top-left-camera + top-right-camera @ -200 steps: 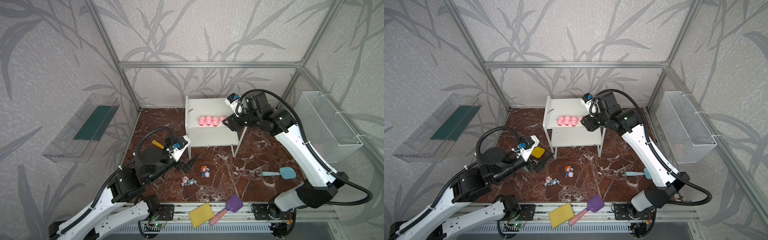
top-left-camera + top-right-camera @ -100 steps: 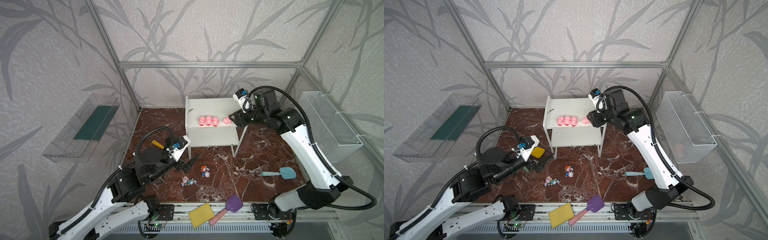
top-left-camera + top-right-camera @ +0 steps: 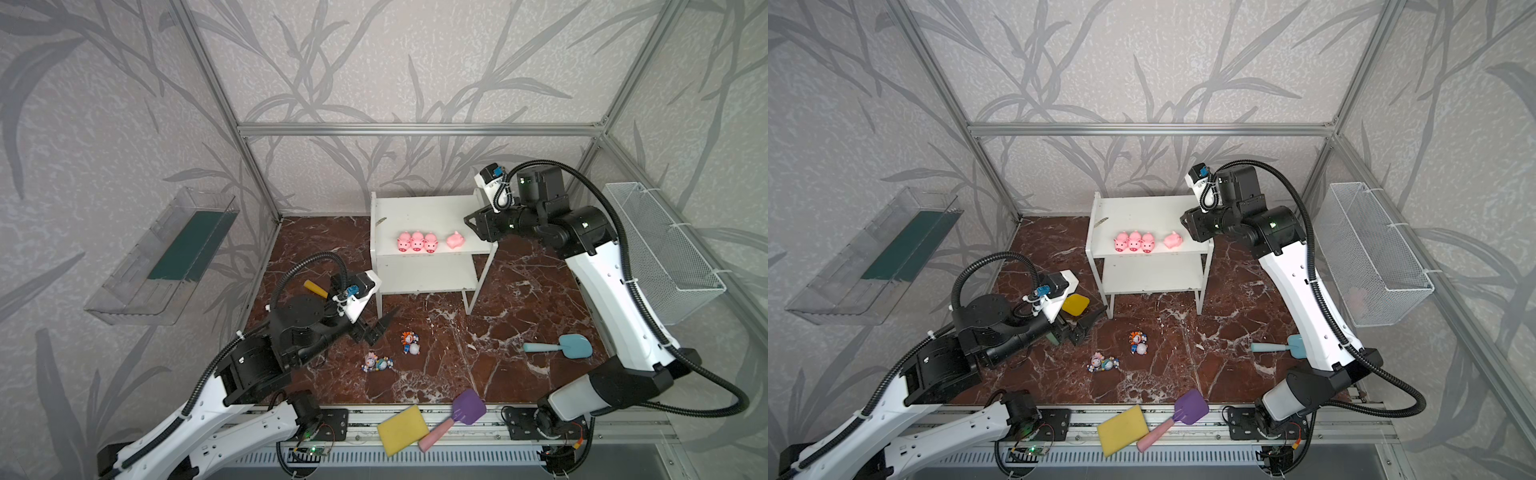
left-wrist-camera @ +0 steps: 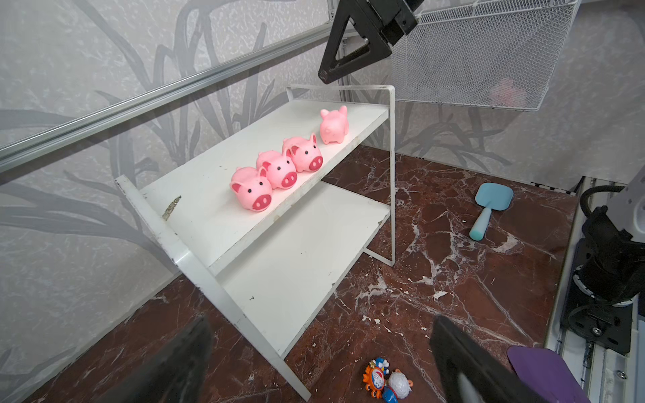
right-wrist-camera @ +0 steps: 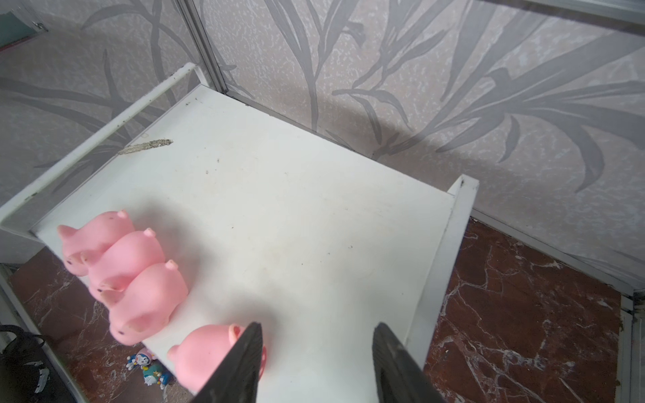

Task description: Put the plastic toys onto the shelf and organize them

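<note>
While the shelf [image 3: 419, 212] already bears four pigs [image 3: 417, 242] on its top board, the figurines [image 3: 376, 362] lie on the floor [image 3: 457, 357]. I therefore judge the pig stage almost finished and the figurine stage not yet begun.

The left gripper [image 3: 380, 328] hovers over the floor near the shelf's front leg, jaws spread wide with nothing between them. The figurines lie just ahead of it in two small clusters. Its next move calls for a descent onto one tiny figure and a narrow, careful pinch.

Three pigs touch in a row along the front edge, with snouts toward the front and bodies running front to back. The fourth pig [image 3: 455, 240] stands apart to their right, turned crosswise, its snout apparently toward the shelf's right end. The right gripper [image 5: 318, 328] hangs just beside it, jaws parted and empty. Squaring that pig looks due.
</note>
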### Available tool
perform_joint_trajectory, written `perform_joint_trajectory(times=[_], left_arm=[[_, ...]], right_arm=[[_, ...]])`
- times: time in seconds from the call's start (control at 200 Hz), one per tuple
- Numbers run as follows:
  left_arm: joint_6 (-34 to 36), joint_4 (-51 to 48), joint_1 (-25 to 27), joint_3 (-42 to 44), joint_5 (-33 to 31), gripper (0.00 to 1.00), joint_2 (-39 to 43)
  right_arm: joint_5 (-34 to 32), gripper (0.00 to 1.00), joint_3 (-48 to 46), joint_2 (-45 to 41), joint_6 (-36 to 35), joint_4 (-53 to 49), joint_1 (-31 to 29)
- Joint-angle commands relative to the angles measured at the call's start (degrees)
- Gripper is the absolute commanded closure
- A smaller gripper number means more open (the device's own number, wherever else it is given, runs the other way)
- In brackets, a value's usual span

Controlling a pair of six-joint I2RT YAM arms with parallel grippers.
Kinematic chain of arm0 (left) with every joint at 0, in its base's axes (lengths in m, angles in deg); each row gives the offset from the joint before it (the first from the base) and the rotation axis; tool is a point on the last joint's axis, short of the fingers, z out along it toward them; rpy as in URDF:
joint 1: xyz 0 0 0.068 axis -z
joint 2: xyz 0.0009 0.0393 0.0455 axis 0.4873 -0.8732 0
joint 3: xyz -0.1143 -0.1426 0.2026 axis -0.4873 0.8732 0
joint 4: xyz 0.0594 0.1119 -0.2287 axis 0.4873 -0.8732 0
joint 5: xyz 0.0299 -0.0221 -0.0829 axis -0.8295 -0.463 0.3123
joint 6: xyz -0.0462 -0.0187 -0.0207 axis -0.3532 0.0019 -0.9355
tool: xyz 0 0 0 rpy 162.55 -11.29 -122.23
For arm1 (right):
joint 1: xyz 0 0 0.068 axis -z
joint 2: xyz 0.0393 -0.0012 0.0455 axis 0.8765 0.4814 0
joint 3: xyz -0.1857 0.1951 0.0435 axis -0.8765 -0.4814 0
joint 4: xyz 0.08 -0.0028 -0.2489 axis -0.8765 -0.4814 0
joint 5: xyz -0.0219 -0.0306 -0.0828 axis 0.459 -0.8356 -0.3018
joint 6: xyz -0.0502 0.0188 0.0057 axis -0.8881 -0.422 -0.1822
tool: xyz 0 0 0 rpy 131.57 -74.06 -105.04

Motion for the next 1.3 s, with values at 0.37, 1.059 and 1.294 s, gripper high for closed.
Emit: perform_joint_trajectory(times=[0.37,1.059,1.294], left_arm=[[-0.42,0.83,-0.52,0.24,1.14,0.01,0.52],[-0.77,1.0,-0.96,0.33,1.8,0.01,0.26],[-0.86,1.06,-1.05,0.33,2.05,0.01,0.0]], right_arm=[[-1.87,0.51,-1.29,-1.23,-3.99,-5.45,-2.78],[-8.05,0.51,0.38,-2.78,-5.06,-8.21,-6.6],[-2.05,0.48,-1.36,-5.33,-10.24,-7.19,-6.58]])
